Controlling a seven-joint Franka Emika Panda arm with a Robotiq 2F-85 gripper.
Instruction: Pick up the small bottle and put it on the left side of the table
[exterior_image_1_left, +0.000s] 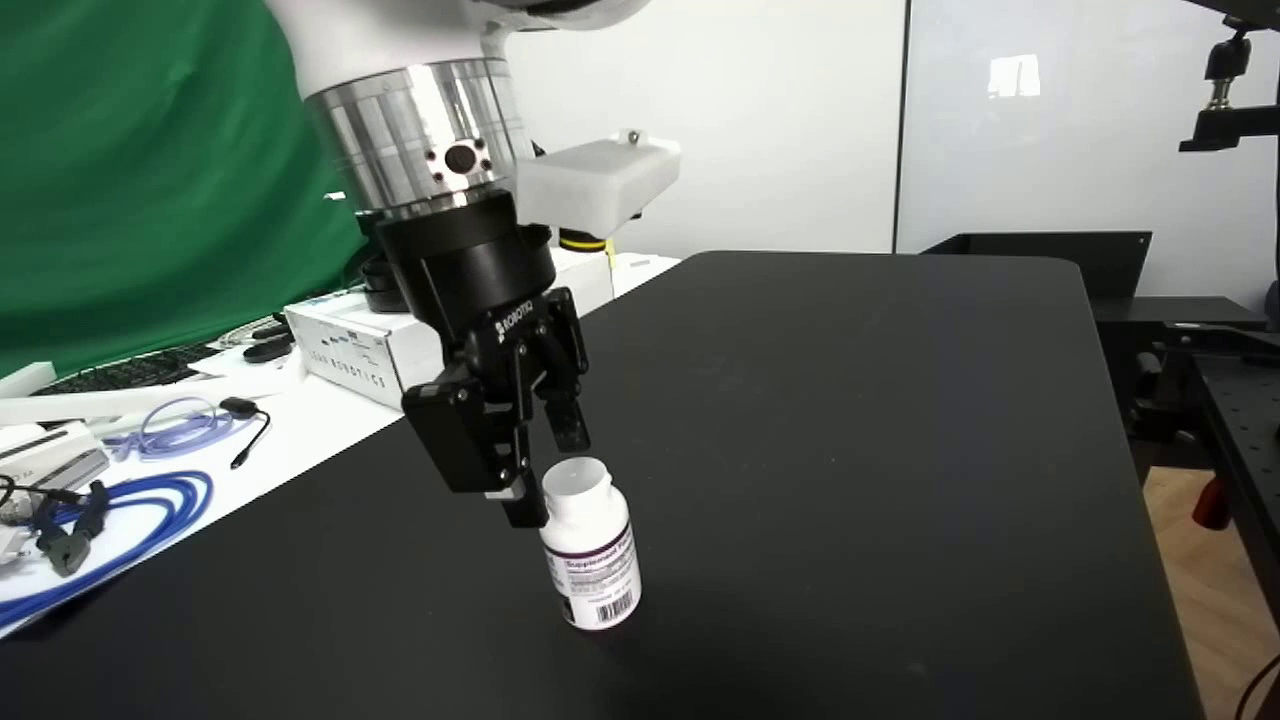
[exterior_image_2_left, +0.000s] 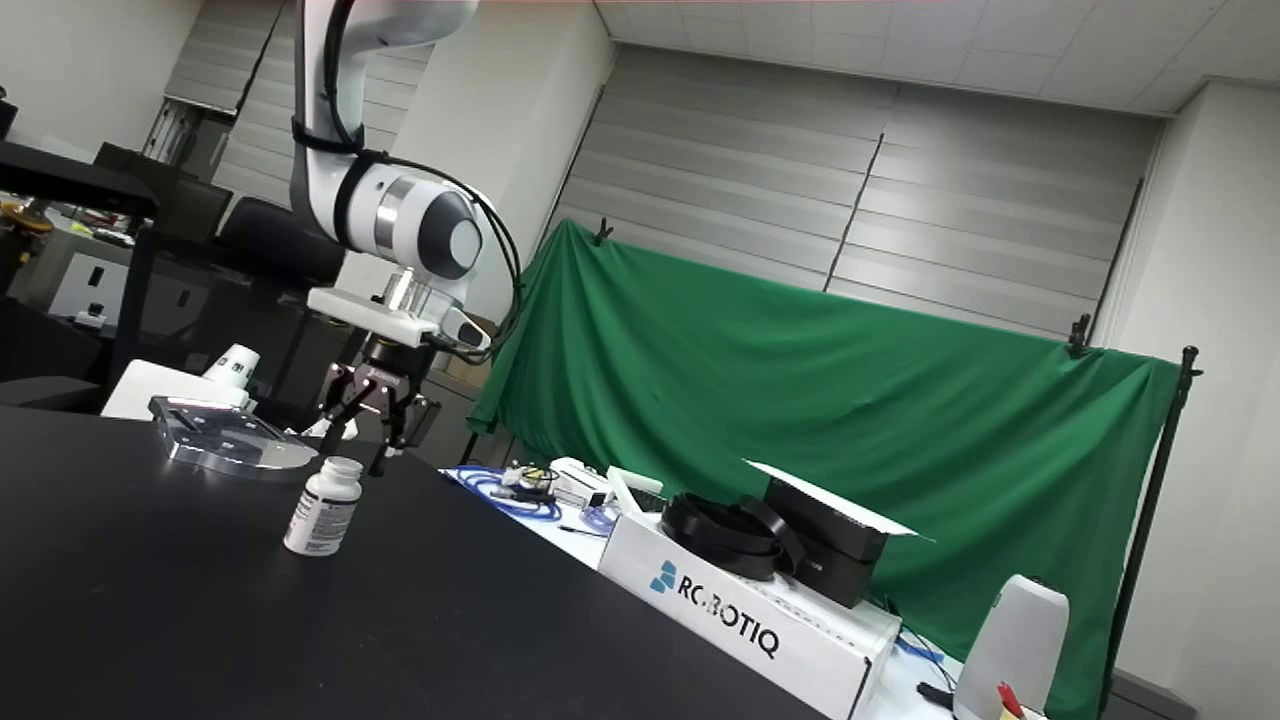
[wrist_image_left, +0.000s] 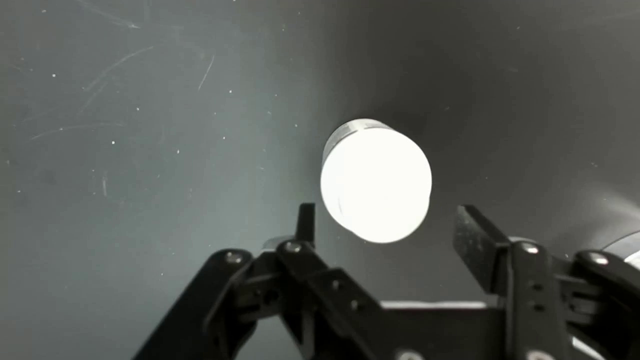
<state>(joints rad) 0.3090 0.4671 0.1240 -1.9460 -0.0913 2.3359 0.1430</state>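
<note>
The small bottle (exterior_image_1_left: 598, 570) is white with a printed label and stands upright on the black table (exterior_image_1_left: 850, 430). It also shows in an exterior view (exterior_image_2_left: 323, 512), on the table top (exterior_image_2_left: 430, 620) there. In the wrist view the bottle (wrist_image_left: 376, 180) is seen from above, its top overexposed to white. My gripper (exterior_image_1_left: 548, 476) is open and empty, with its fingertips at about the height of the bottle's neck. In the wrist view the gripper's fingers (wrist_image_left: 385, 212) are spread wider than the bottle, which lies mostly ahead of the fingertips. Neither finger appears to hold it.
A white cardboard box with lettering (exterior_image_2_left: 740, 610) stands beside the table on a white surface, with black items on it. Blue cables (exterior_image_1_left: 185, 510) lie on that surface. A clear plate-like object (exterior_image_2_left: 230, 437) sits behind the bottle in an exterior view. A green curtain (exterior_image_2_left: 800, 390) hangs behind.
</note>
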